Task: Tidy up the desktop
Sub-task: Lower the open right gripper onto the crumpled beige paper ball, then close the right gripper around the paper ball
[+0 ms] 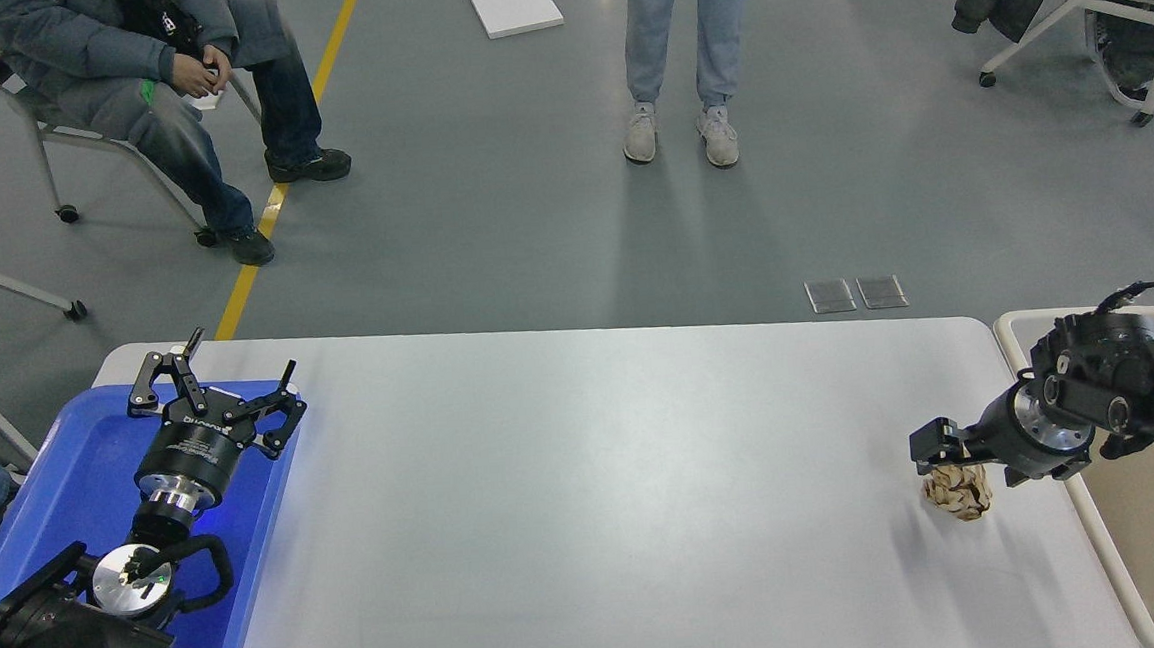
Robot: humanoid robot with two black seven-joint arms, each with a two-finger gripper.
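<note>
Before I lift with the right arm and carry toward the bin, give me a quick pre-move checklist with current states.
1. Right gripper at the crumpled brown paper ball: ok, right above it.
2. Firm grasp on the ball: cannot tell, fingers seen end-on.
3. Ball off the desktop: not ok, it looks to be resting there.
4. Beige bin open and close by on the right: ok.
5. Left gripper out of the way: ok, open over the blue tray.
6. Standing person clear of the table: ok.
</note>
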